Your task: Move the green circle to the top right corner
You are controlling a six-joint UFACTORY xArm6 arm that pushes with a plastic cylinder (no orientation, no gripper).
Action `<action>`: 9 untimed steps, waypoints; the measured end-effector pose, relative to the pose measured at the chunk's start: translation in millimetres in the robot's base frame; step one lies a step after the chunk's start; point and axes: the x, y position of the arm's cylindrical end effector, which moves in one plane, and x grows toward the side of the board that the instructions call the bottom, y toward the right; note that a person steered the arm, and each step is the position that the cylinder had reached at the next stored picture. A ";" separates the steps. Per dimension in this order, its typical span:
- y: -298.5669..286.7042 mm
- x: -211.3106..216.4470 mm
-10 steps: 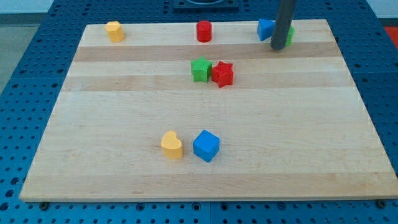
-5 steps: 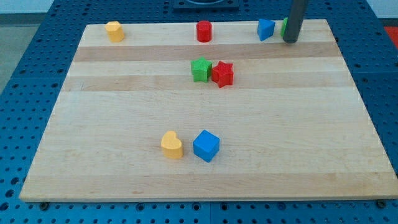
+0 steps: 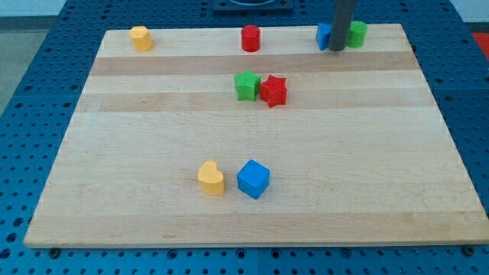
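The green circle point(image 3: 357, 33) stands near the board's top right corner, at the top edge. My tip point(image 3: 337, 49) rests on the board just left of it, between it and a blue block point(image 3: 324, 35), whose right side the rod hides. The rod comes down from the view's top.
A red cylinder point(image 3: 250, 38) and a yellow block point(image 3: 140, 37) stand along the top edge. A green star-like block point(image 3: 246, 85) touches a red star-like block point(image 3: 273, 90) at mid-board. A yellow heart point(image 3: 211, 178) and a blue cube point(image 3: 253, 179) sit near the bottom. The wooden board point(image 3: 367, 168) lies on a blue pegboard.
My tip moved right past the green circle, then back left to between it and the blue block. The green circle, once hidden behind the rod, now shows fully and lies slightly further right.
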 end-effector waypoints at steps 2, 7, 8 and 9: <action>14.6 40.9; 109.2 -62.9; 94.9 -61.9; 74.3 -62.3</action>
